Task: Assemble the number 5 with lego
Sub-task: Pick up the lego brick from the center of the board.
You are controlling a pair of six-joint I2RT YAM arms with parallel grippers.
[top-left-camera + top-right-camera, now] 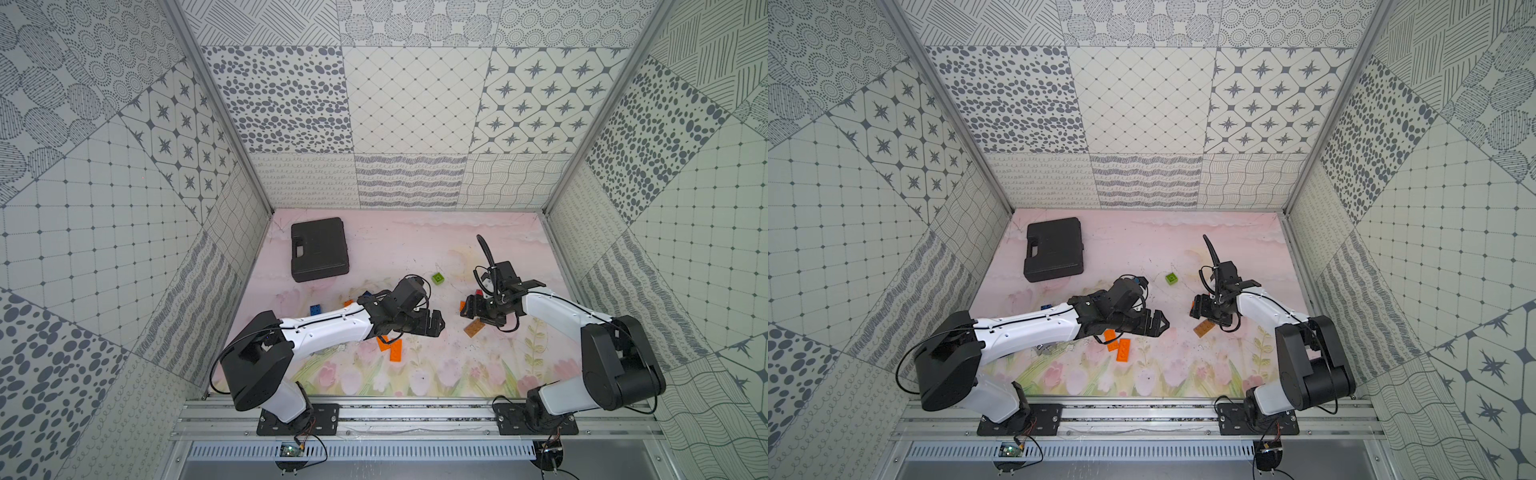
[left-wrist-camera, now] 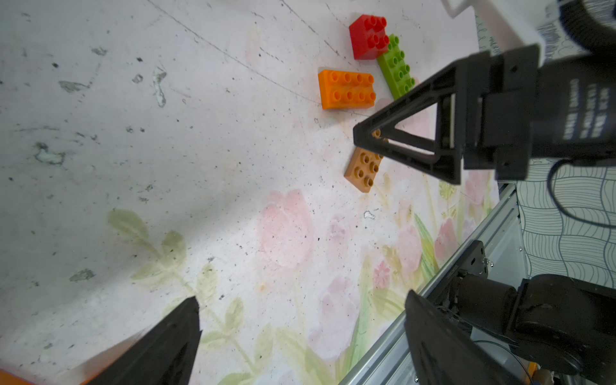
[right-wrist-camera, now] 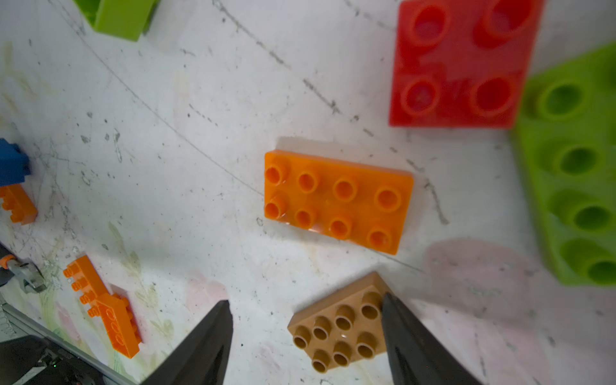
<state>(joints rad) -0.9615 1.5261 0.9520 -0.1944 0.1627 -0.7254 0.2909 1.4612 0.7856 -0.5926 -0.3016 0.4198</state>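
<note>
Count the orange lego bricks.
4. One orange brick lies between the red brick and the brown brick; two touch near the left gripper; one sits beside a blue brick. The left arm may hide more.

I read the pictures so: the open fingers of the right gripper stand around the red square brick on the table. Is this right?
Not quite. In the right wrist view the open fingers of the right gripper stand around the brown brick on the table; the red square brick lies farther off.
</note>
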